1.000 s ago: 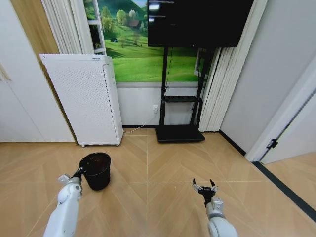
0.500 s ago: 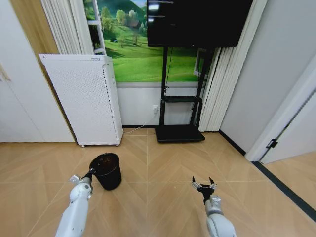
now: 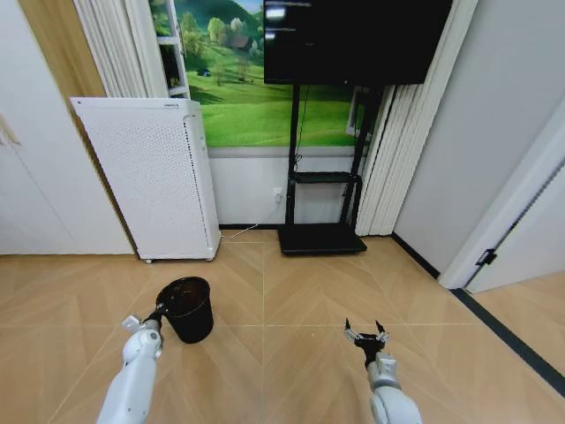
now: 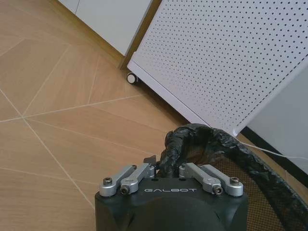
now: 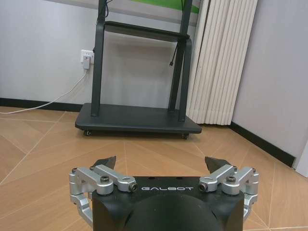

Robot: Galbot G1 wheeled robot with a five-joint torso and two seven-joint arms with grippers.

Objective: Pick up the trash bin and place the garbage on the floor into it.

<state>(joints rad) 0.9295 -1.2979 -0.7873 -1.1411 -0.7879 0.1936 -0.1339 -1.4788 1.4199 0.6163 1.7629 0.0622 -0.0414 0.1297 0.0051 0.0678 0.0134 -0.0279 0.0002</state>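
The left gripper [image 3: 160, 312] is clamped on the near rim of the trash bin [image 3: 188, 308], its fingers pinching the bin's wall from inside and outside so that the small black container is held by one edge; the left wrist view shows the left gripper [image 4: 166, 168] closed narrowly on the bag-lined lip of the trash bin [image 4: 216, 144], which suggests the rim was chosen because it gives a thin wall to squeeze where the round body would be too broad. The bin sits out in front of the robot on its left side, over the wooden floor [image 3: 282, 291] and well short of the white perforated appliance [image 3: 150, 177] against the wall; whether its base is touching the boards or just raised cannot be told from these views. Its mouth faces upward with a slight tilt, a sensible attitude for receiving litter. The right gripper [image 3: 365, 335] is held low over the floor on the robot's right with its jaws spread wide, and the right wrist view shows the right gripper [image 5: 163, 166] open and empty, facing the black TV stand [image 5: 137, 118], probably kept ready for picking up the garbage once the other arm is done with the bin.
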